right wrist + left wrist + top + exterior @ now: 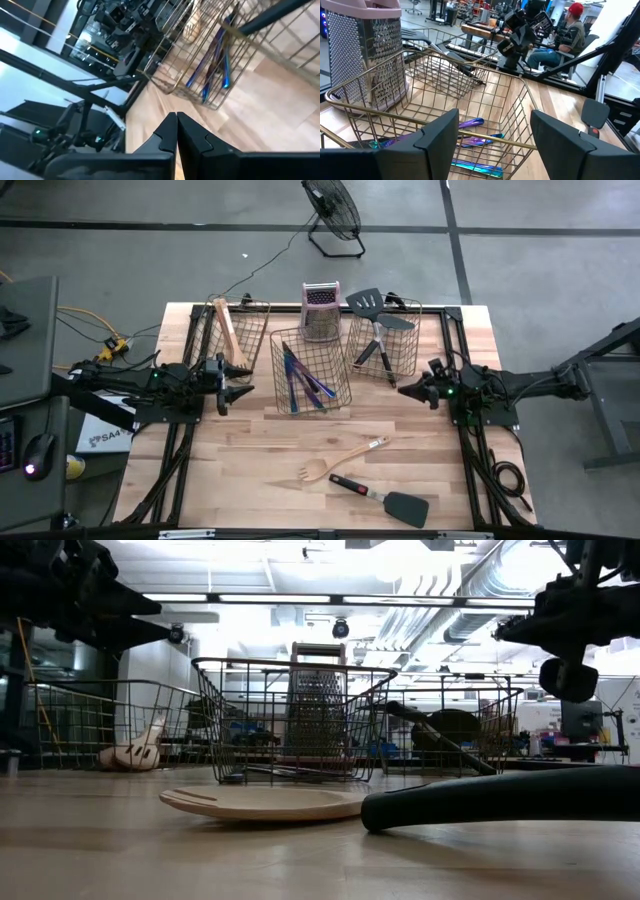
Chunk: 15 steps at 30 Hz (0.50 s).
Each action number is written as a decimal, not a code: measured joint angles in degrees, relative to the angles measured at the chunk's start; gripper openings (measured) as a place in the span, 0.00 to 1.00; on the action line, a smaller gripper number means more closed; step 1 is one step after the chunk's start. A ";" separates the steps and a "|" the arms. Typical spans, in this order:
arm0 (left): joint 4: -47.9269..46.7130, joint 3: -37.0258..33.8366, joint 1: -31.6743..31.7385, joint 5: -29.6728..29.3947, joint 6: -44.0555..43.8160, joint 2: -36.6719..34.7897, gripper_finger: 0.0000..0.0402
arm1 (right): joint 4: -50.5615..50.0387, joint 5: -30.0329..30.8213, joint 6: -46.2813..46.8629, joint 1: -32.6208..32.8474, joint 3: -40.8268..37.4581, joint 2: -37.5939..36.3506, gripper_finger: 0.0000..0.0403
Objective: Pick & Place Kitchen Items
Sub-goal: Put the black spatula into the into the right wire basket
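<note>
Two utensils lie loose on the bare wood in the lower middle of the overhead frame: a pale wooden fork (341, 460) and, just below and right of it, a black spatula (385, 498) with a red-and-black handle, their ends close together but not clearly touching. The rest appears sorted already, with wooden pieces in the left basket (238, 332), purple-blue cutlery (303, 383) in the middle basket (309, 370) and dark spatulas in the right basket (384, 336). A box grater (321, 311) stands behind the middle basket. The left gripper (232, 380) hovers at centre left, just beside the middle basket, its fingers (437, 135) spread wide and holding nothing; the right gripper (412, 392) hangs at centre right, fingers pressed together, empty. Neither is near the loose pair (both sit up at basket level). The risk ahead, as I judge it, lies in how close the two utensils are: a descent on one could nudge the other or catch both, and the thin flat fork may slip from a shallow pinch. The left arm could also clip the basket's wire rim when it swings away
</note>
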 joint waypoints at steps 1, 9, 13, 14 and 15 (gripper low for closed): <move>0.00 0.00 0.00 0.00 0.00 0.00 0.61 | 0.04 0.09 0.35 0.58 0.01 0.31 0.01; 0.00 0.00 0.00 0.00 0.00 0.00 0.61 | -0.19 5.50 1.58 7.28 3.44 7.32 0.07; 0.00 0.00 0.00 0.00 0.00 0.00 0.61 | -0.41 6.49 0.72 10.12 7.15 12.10 0.19; 0.02 0.00 0.00 0.00 0.00 0.00 0.61 | -1.29 6.24 0.09 10.77 8.34 13.34 0.23; 0.00 0.00 0.00 0.00 0.00 0.00 0.61 | -2.24 5.70 -0.67 11.36 9.57 14.52 0.27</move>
